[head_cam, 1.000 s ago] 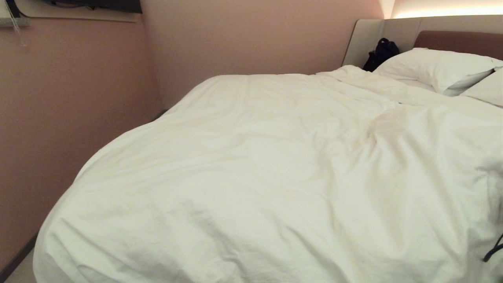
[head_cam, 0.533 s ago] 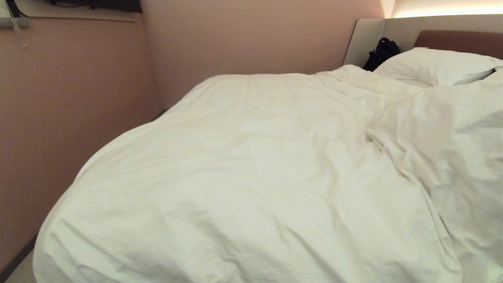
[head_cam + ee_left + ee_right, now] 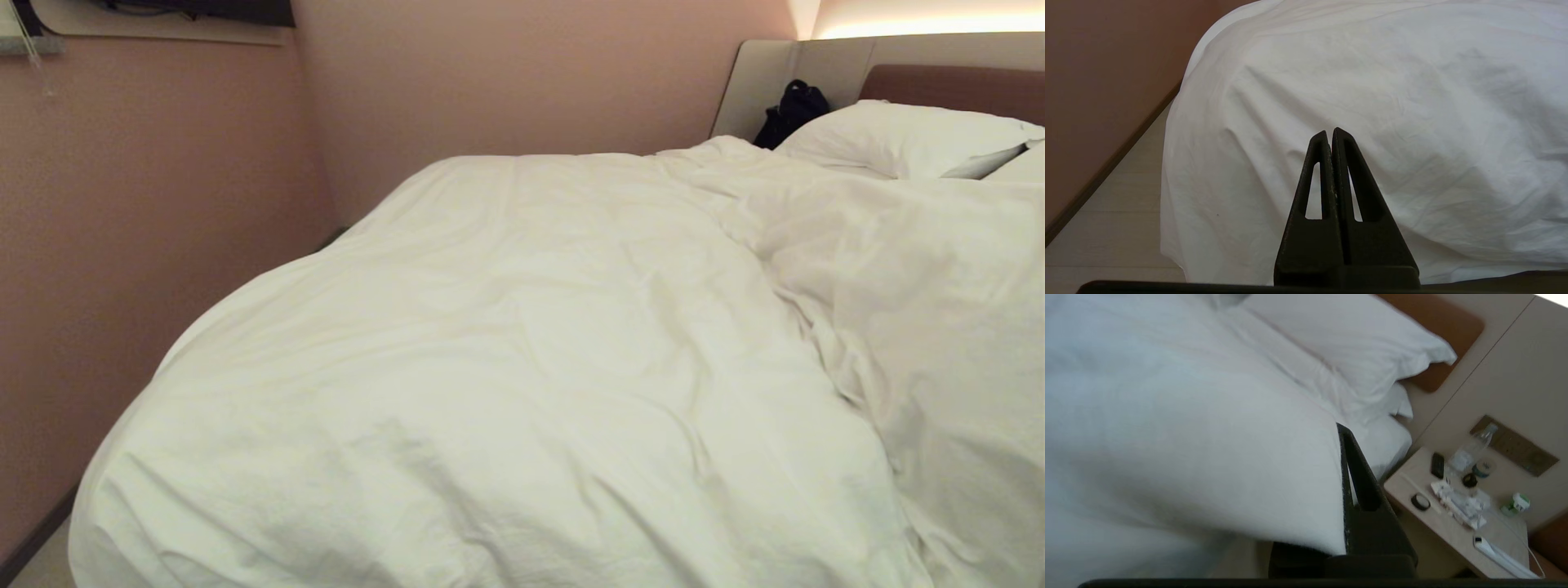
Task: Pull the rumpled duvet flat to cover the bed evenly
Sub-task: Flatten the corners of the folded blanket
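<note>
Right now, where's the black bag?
In the head view the black bag sits at the far end of the bed, leaning against the beige headboard, just left of the farther pillow and beyond the duvet.

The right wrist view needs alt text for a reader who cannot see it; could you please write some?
The right gripper is shut on a fold of the white duvet, which drapes over one finger and fills most of the view. Beyond it lie white pillows against a brown headboard, and a cluttered bedside table.

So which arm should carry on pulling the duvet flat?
Right. The right gripper is shut on the duvet near the pillows; the left gripper hangs shut, holding nothing, at the foot end.
</note>
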